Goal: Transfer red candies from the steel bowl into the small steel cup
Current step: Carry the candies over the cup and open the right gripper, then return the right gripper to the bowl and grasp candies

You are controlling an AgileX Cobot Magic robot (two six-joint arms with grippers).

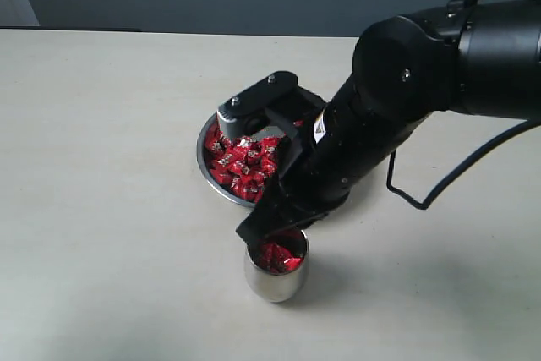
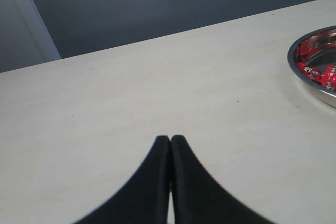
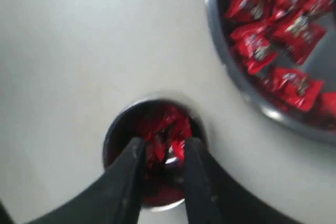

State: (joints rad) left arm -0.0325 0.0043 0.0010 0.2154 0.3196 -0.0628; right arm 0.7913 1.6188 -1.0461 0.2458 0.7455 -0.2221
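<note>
The left gripper (image 2: 170, 142) idles above the table (image 2: 131, 93), clenched on nothing. Most red candies (image 1: 241, 166) lie in the steel bowl (image 1: 200, 154). At its five o'clock stands the small steel cup (image 1: 275, 287), holding several. The right gripper (image 3: 165, 145) hangs over the cup's mouth, jaws slightly apart; blur hides whether they pinch a candy. Likely the drop step. Next: lift clear, swing towards eleven o'clock for another.
</note>
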